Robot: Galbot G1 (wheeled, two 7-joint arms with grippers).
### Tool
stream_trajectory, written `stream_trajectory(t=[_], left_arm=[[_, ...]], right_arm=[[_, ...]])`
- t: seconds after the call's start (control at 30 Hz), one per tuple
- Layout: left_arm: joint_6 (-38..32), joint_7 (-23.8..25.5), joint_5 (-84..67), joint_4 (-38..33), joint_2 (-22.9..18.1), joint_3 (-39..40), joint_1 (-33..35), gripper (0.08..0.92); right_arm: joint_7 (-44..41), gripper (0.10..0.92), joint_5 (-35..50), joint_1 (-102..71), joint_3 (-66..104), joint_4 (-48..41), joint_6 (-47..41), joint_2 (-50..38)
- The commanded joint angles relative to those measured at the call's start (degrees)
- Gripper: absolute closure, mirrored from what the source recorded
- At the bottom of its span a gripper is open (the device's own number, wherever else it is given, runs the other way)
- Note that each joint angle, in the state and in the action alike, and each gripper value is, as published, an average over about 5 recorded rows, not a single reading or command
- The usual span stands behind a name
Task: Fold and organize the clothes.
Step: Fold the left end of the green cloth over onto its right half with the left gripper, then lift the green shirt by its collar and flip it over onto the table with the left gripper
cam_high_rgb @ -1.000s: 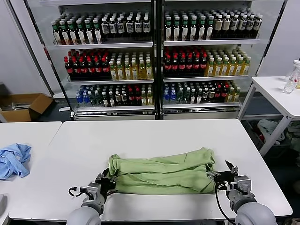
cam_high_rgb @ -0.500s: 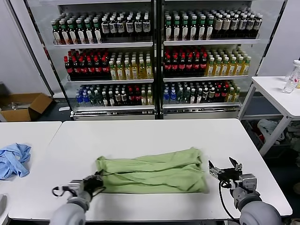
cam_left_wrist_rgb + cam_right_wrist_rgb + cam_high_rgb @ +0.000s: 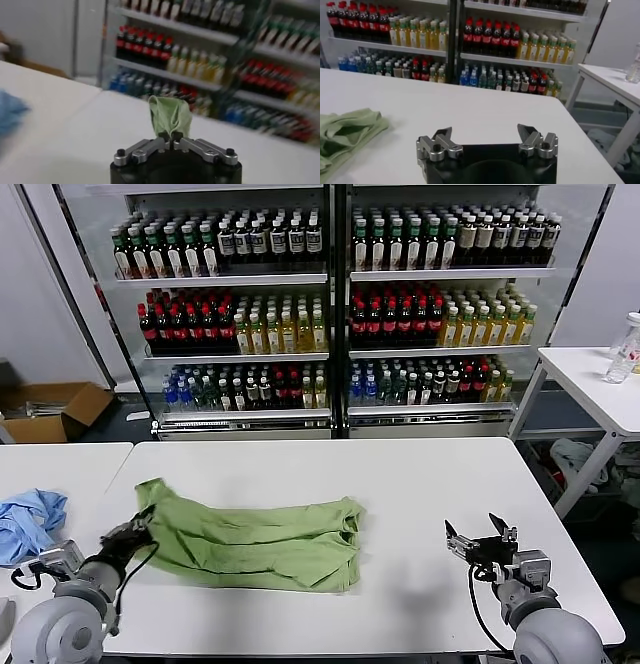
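Clamping the shirt [image 3: 170, 116] — left pincer [image 3: 174, 136], wrist view only — right pincer [image 3: 480, 544] spread, empty.

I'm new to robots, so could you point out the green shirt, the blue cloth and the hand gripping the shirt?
green shirt [image 3: 260, 539], head view, middle of the fabric
blue cloth [image 3: 28, 522], head view, its centre
left gripper [image 3: 171, 135], left wrist view, between its fingertips

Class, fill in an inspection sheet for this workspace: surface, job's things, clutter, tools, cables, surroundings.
Surface: white table, with a second white table to its left.
Job's things: green shirt lying folded lengthwise, left of centre.
Clutter: light blue garment on the left table.
Tools: left tool shut on the shirt's end; right tool open, apart from the shirt.
Cables: black cable by the right tool.
Surroundings: drinks cooler behind, cardboard box on the floor, side table at right.
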Motion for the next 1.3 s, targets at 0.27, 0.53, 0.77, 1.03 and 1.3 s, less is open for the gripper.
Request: stream_trajectory(t=[0.27,0.53,0.77,1.03,1.3], left_arm=[[-3.37,-0.80,-8.64,0.80,-15.84,26.83,-6.96,0.908],[-2.22,-1.84,3.09,10.40,-18.96,32.90,-13.77,0.886],[-1.71,1.24,14.60,8.10,-19.19,36.23,-13.74,0.698],[-0.57,2.65,14.80,-3.64,-13.30,28.36,-7.79,0.472],[-2.79,-1.83,31.76,10.65,-6.45,17.40,-6.01,0.241]], right_arm=[[-0.32,0.203,0.46,1.14,-0.37,-0.60,0.50,-1.45],[-0.48,0.203,0.74,2.10,-0.73,-1.46,0.83,-1.84],[-0.63,0.203,0.74,2.63,-1.14,-2.03,0.86,-1.95],[-0.74,0.203,0.73,3.39,-1.53,-2.90,1.02,-1.91],[-0.79,0.203,0.24,3.92,-2.65,-3.23,1.25,-1.02]])
